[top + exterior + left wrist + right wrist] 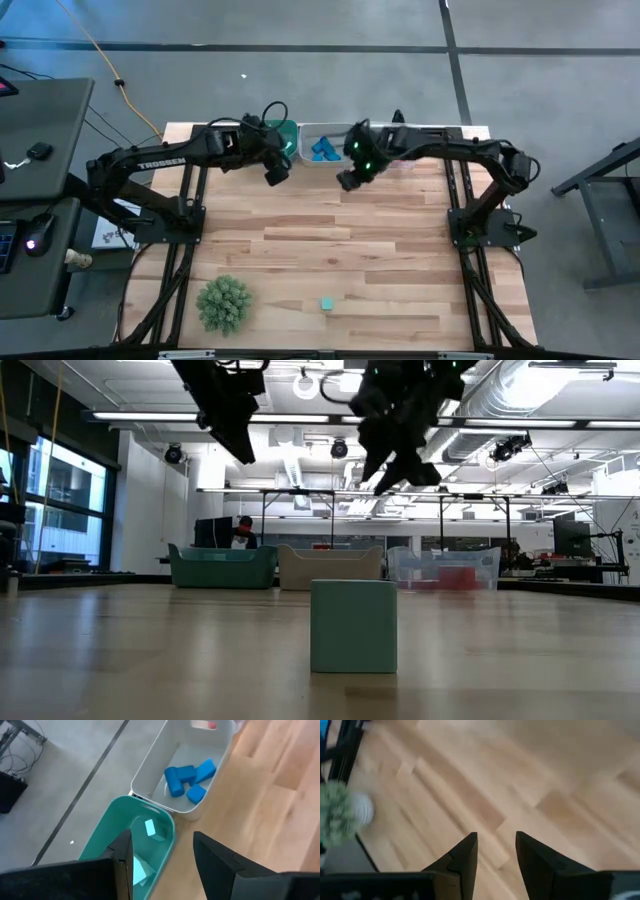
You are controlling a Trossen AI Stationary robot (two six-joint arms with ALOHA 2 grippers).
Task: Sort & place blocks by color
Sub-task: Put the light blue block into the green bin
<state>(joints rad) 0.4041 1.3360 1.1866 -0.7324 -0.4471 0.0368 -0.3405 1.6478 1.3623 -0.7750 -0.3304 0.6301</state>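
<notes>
Blocks: one teal block [326,304] sits alone near the front edge of the table [400,260], beside a green plant ball [223,303]; blue blocks [189,779] lie in the white bin [150,770], teal ones in the teal bin [107,832]. "TROSSEN" reads on the left arm. The left gripper [162,857], open and empty, hangs above the teal bin. The right gripper [496,855], open and empty, hangs over bare wood.

White lettering "TROSSEN" printed along the left arm [160,163], seen in the high view; no other legible text.
</notes>
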